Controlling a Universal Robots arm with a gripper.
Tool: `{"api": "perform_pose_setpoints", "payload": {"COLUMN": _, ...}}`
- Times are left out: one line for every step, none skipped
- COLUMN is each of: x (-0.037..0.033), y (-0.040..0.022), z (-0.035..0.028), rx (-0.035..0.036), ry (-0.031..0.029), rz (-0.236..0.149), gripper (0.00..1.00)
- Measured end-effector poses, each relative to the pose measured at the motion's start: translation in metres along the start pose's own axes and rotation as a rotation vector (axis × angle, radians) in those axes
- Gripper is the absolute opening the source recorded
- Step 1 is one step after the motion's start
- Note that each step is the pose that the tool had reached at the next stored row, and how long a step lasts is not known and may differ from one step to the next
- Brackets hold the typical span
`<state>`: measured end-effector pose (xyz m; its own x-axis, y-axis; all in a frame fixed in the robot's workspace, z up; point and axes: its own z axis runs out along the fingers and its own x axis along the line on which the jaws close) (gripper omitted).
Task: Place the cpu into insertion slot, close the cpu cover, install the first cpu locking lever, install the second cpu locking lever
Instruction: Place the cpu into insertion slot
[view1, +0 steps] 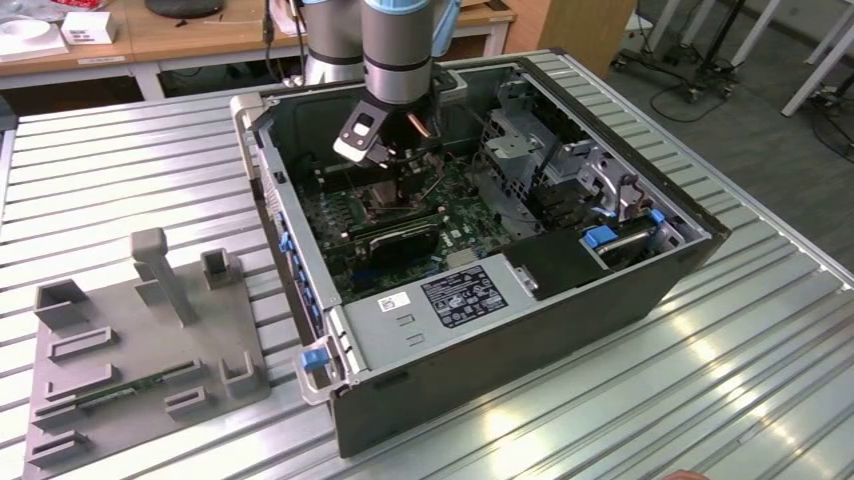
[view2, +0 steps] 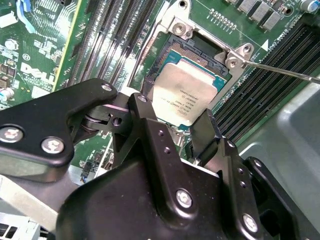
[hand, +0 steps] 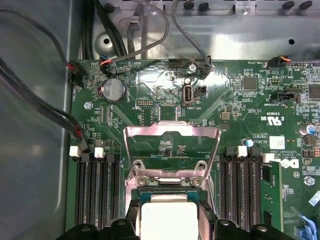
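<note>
Ribbed metal tabletop (view1: 694, 400) is seen across the exterior view, with an open computer case (view1: 534, 335) laid at the centre of the frame and a grey fixture block (view1: 147, 345) at the lower left. The arm is lowered into the case from the top of the frame, and the gripper (view1: 386, 185) is held just over the green motherboard (view1: 461, 205).

In both wrist views the black fingers (view2: 145, 125) are closed against two opposite edges of the cpu (view2: 182, 95), which is gripped directly over the insertion slot (view2: 197, 47). Whether the cpu (hand: 169, 220) is already seated in the slot (hand: 170, 189) cannot be told, since its lower edge is hidden by the gripper (hand: 169, 225). The cpu cover (hand: 172, 131) is swung up off the slot and stands open. A thin locking lever (view2: 285, 71) is seen reaching away from one corner of the slot. Long black memory slots (hand: 95, 192) are ranged on both sides of the slot.
</note>
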<state>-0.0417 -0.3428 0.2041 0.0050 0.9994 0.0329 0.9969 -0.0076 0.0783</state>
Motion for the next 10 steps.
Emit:
{"api": "perform_pose_setpoints", "payload": {"x": 0.0003, "y": -0.0002, "z": 0.0004, "rx": 0.0000, "ry": 0.0003, "rz": 0.000, "gripper": 0.54}}
{"api": "perform_pose_setpoints", "payload": {"x": 0.0007, "y": -0.0006, "z": 0.0007, "rx": 0.0000, "ry": 0.0006, "rz": 0.000, "gripper": 0.54}}
{"api": "perform_pose_setpoints", "payload": {"x": 0.0010, "y": -0.0011, "z": 0.0010, "rx": 0.0000, "ry": 0.0008, "rz": 0.000, "gripper": 0.54}}
{"api": "perform_pose_setpoints", "payload": {"x": 0.0012, "y": -0.0017, "z": 0.0015, "rx": -0.0002, "ry": 0.0012, "rz": 0.000, "gripper": 0.54}}
{"api": "perform_pose_setpoints", "payload": {"x": 0.0013, "y": -0.0021, "z": 0.0019, "rx": -0.0001, "ry": 0.0014, "rz": 0.000, "gripper": 0.54}}
{"api": "perform_pose_setpoints", "payload": {"x": 0.0013, "y": -0.0023, "z": 0.0025, "rx": 0.0001, "ry": 0.0022, "rz": 0.000, "gripper": 0.54}}
{"api": "perform_pose_setpoints", "payload": {"x": 0.0013, "y": -0.0024, "z": 0.0034, "rx": 0.0000, "ry": 0.0037, "rz": 0.000, "gripper": 0.54}}
{"api": "perform_pose_setpoints", "payload": {"x": 0.0012, "y": -0.0025, "z": 0.0044, "rx": 0.0000, "ry": 0.0055, "rz": 0.000, "gripper": 0.54}}
{"api": "perform_pose_setpoints", "payload": {"x": 0.0012, "y": -0.0026, "z": 0.0052, "rx": 0.0000, "ry": 0.0069, "rz": 0.001, "gripper": 0.54}}
{"api": "perform_pose_setpoints", "payload": {"x": 0.0012, "y": -0.0027, "z": 0.0059, "rx": 0.0000, "ry": 0.0075, "rz": 0.001, "gripper": 0.54}}
